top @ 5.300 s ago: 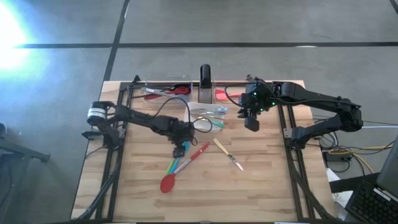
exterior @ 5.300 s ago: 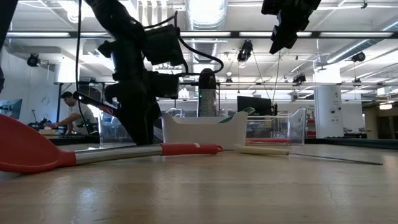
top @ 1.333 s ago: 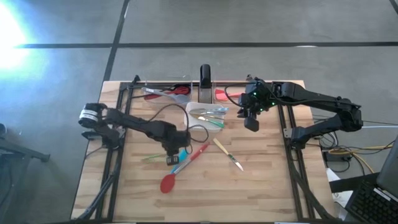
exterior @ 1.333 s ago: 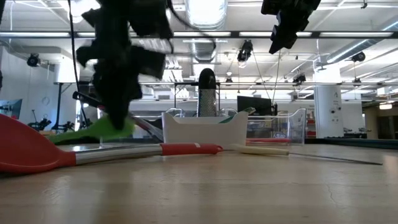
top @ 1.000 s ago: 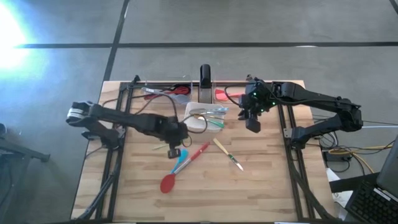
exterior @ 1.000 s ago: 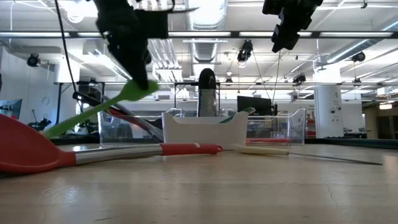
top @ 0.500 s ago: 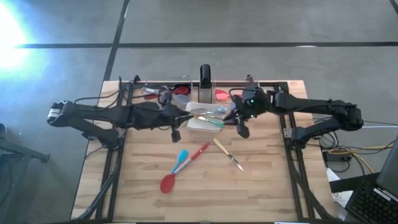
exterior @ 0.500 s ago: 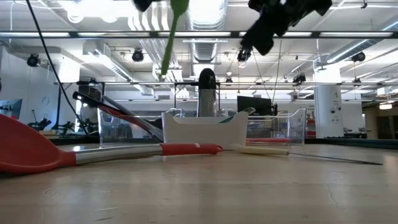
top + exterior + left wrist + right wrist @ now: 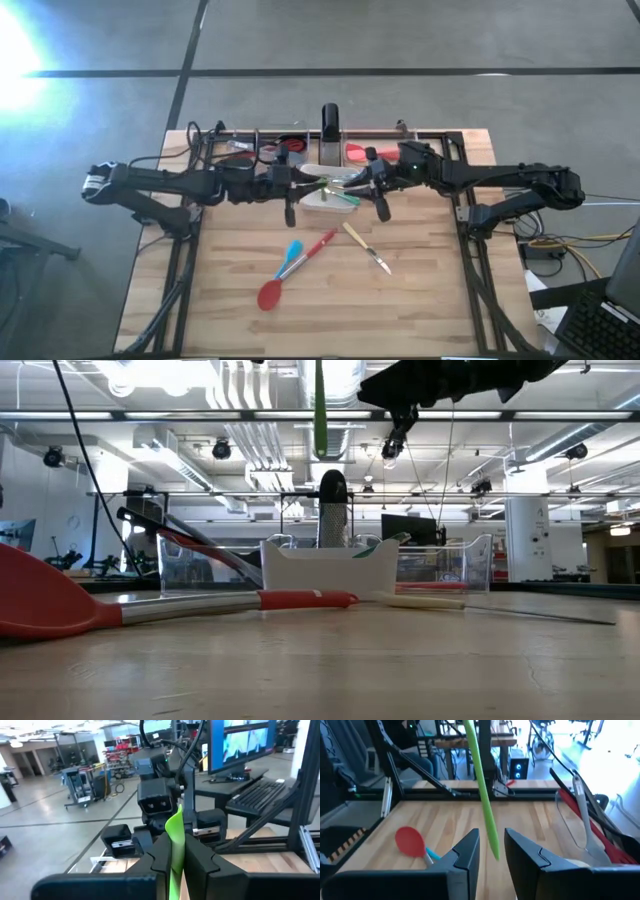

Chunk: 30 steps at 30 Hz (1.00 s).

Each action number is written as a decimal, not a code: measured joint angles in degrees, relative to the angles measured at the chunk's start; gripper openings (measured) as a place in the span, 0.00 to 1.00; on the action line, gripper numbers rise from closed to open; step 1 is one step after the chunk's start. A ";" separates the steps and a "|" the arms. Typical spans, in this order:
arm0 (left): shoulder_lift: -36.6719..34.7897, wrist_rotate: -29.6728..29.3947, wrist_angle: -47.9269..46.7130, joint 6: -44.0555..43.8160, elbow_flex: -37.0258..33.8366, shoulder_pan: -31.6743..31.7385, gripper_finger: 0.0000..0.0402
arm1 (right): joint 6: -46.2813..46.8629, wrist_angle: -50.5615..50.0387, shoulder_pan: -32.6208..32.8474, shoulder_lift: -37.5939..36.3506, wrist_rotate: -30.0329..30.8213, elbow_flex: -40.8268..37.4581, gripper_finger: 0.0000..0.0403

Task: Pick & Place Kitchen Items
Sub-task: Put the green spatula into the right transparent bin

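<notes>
Gripping the green spoon (image 9: 174, 836) – bowl hidden – left hand (image 9: 175, 851) faces right hand (image 9: 491, 851).

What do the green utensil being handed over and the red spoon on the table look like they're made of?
Green utensil: likely silicone or soft plastic, matte, uniform bright colour with no glint. Red spoon: matte red bowl, probably silicone, on a handle that looks like brushed metal with a red sleeve; hard to confirm from here.

Overhead cam looks down; low cam level; wrist cams share green spoon (image 9: 482, 795).
</notes>
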 joint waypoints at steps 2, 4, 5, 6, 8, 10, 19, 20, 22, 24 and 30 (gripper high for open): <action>0.53 2.32 0.81 0.00 0.00 1.03 0.08 | 0.00 1.00 0.30 0.00 0.02 -0.26 0.22; 1.10 4.83 2.03 -0.52 0.00 2.17 0.08 | -0.01 1.43 0.67 0.00 0.18 -0.34 0.23; 1.37 5.79 2.05 -0.89 0.00 2.72 0.08 | -0.19 1.55 0.84 0.00 0.47 -0.34 0.24; 1.72 6.57 2.68 -1.19 0.00 3.16 0.08 | -0.45 1.60 1.01 0.06 1.16 -0.34 0.25; 2.15 7.75 3.49 -1.60 0.00 3.85 0.08 | -0.77 2.00 1.05 0.18 1.45 -0.34 0.28; 2.67 8.56 4.24 -1.80 0.25 4.21 0.08 | -0.80 3.09 1.00 0.20 1.64 -0.34 0.32; 6.20 12.56 4.36 -1.53 4.61 5.41 0.08 | 0.10 6.90 1.18 6.17 1.62 2.18 0.40; 6.68 12.70 3.85 -1.38 5.11 5.50 0.08 | 1.01 6.93 1.16 7.20 1.68 2.96 0.40; 7.40 12.85 2.47 -0.73 6.27 5.75 0.08 | 2.32 5.67 1.18 9.05 1.56 4.37 0.38; 7.64 12.85 -0.05 -0.45 6.90 6.09 0.08 | 2.01 2.53 1.24 10.19 1.57 6.28 0.34; 6.27 11.85 -3.57 0.00 7.67 6.67 0.08 | -1.34 -7.63 1.34 11.29 1.35 10.19 0.06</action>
